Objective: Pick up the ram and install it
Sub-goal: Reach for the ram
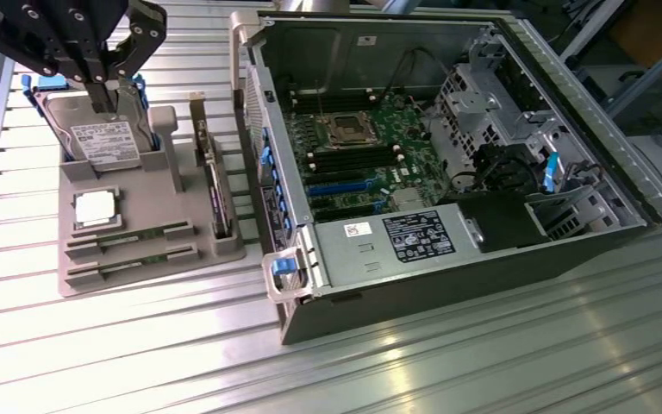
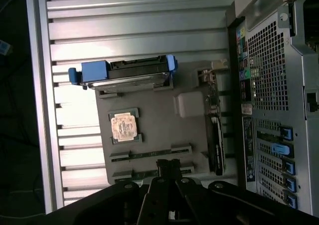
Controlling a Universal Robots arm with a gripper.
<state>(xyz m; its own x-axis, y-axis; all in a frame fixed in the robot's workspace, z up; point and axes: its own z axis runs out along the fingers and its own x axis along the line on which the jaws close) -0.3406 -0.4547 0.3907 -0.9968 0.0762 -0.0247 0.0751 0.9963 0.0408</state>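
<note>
While the hand (image 1: 106,97) hangs over the exterior view's left end of the desk (image 1: 135,354), its fingers are pressed together with nothing between them. The tips sit in front of the top edge of the hard drive (image 1: 107,142). Can't tell if they touch it. The drive stands upright in a blue frame at the far end of the grey holder (image 1: 165,203).

Next along the holder, toward the camera, the square silver CPU (image 1: 96,210) lies flat in its pocket. Then come the first ram stick (image 1: 135,235) and the second ram stick (image 1: 135,258), both on edge in two parallel slots, just beside each other. Neither is lifted and both are seated at the holder's near end, well apart from the hand. In the wrist view the closed fingertips overlap the middle of the second stick's slot, and the first stick shows along its full length just beyond.

On the holder's right side, the dark expansion card (image 1: 218,185) stands on edge in its own slot.

Right of that, just beside the holder, is the open PC case (image 1: 458,285), lying on its side with the cover off. Inside it are the green motherboard (image 1: 360,147) with the CPU socket (image 1: 343,129), long dark slots flanking the socket, and a metal drive cage (image 1: 481,103) further right. The power supply (image 1: 406,237) sits at the near end. The wrist view shows the case's perforated rear panel (image 2: 269,60) facing the holder.
</note>
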